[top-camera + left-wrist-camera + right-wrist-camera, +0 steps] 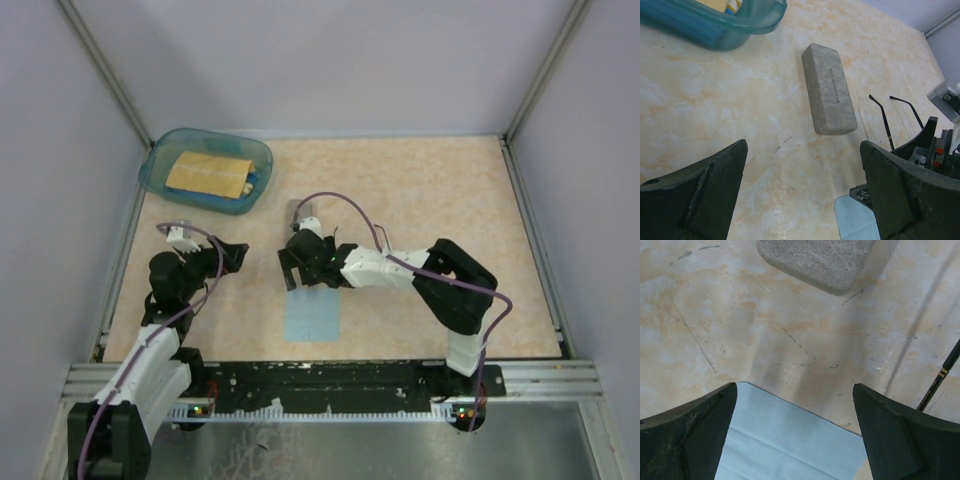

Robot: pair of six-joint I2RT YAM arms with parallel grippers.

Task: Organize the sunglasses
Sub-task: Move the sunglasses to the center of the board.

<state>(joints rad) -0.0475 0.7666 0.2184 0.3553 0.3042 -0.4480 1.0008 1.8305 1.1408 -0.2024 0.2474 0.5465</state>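
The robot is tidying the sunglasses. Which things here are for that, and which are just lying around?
For the job:
sunglasses
case, closed, likely where they go
cloth, probably goes with them

Just lying about:
bin in the far left corner
yellow packet inside it

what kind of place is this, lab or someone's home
Probably a robot lab cell: a left arm and right arm bolted to a metal rail, with plain grey panel walls boxing in the tabletop.
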